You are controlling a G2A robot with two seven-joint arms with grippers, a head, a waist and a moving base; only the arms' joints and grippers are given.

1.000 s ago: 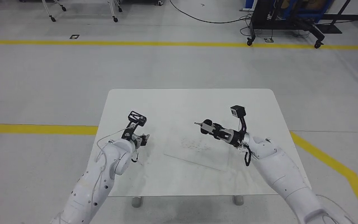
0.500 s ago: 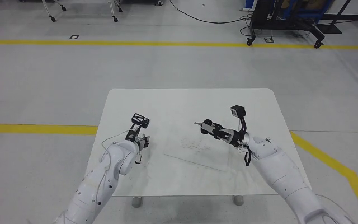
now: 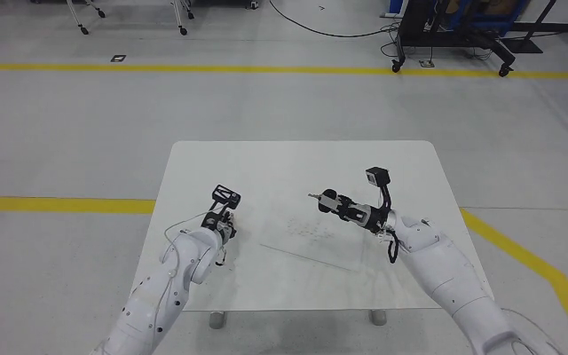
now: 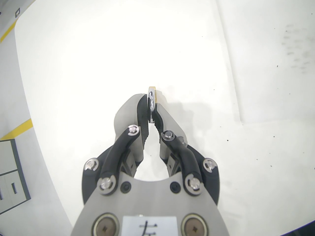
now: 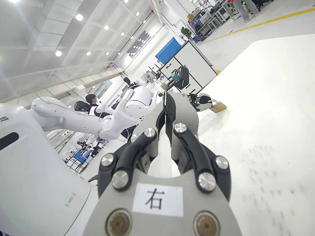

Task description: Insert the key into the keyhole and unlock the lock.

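Note:
A small brass padlock [image 5: 218, 107] is held low over the white table [image 3: 302, 169], left of centre. My left gripper [image 4: 152, 106] is shut on its silver shackle, and the padlock [image 4: 150, 96] shows edge-on between the pads, its brass body just past them. From above, the left gripper [image 3: 229, 231] sits low over the table. My right gripper [image 3: 325, 201] is held above the table right of centre, pointing toward the left arm. It is shut, and a thin silver key [image 3: 313, 196] sticks out of its tip. The right gripper [image 5: 168, 101] has its pads pressed together.
A clear flat sheet [image 3: 315, 244] with dark smudges lies on the table between the arms, reaching toward the front edge. The far half of the table is bare. Yellow floor lines run on both sides of the table.
My left arm has shifted a little toward the table's middle and front, and its gripper has closed on the padlock. The right arm has kept still.

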